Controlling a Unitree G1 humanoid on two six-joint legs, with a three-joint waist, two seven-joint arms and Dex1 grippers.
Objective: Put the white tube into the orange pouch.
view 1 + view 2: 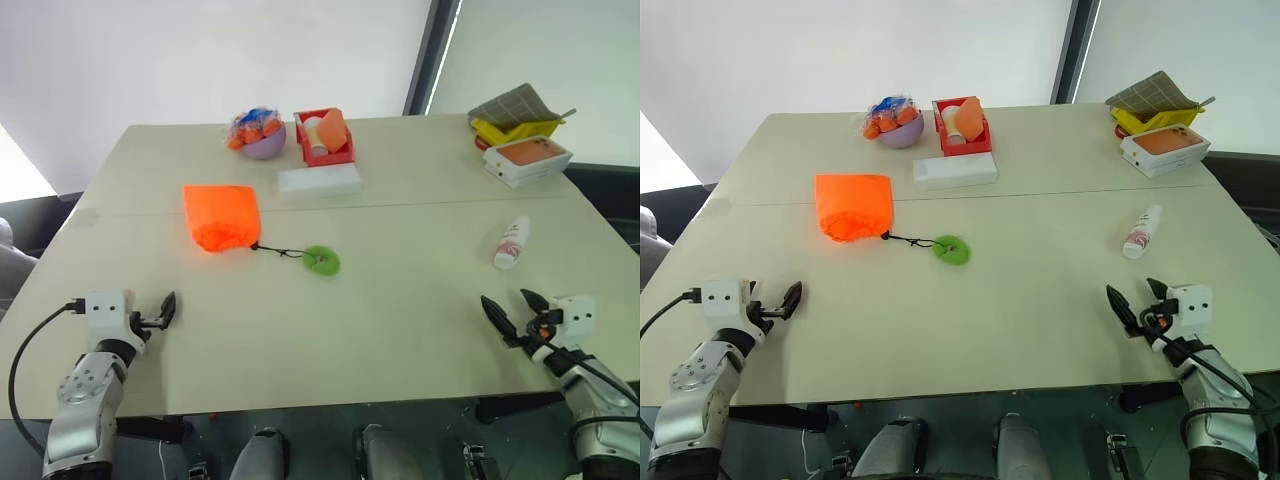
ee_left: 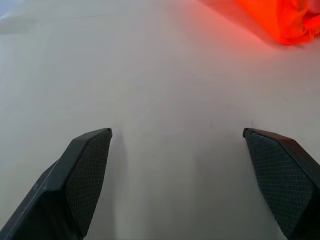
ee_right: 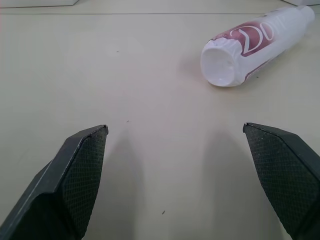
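Two grippers hover low over the near edge of a pale table [image 1: 400,330], both spread wide and holding nothing: the left gripper [image 1: 160,312] on the near left, the right gripper [image 1: 512,312] on the near right. The white tube [image 1: 511,242] lies on its side just beyond the right gripper, cap end toward it in the right wrist view, apart from the fingers [image 3: 75,175]. The orange pouch [image 1: 221,216] rests well apart on the left half, its black cord [image 1: 277,250] trailing to a round green pull [image 1: 322,261].

Risks from here, as a judgement: the tube is round and could roll away if one finger nudges it before the other closes; the pouch is limp (its mouth looks gathered near the cord), so a tube pushed at it may simply shove the fabric along unless the left gripper holds it.

Red-pink print runs along the tube; large curved letters show, but no word can be read.
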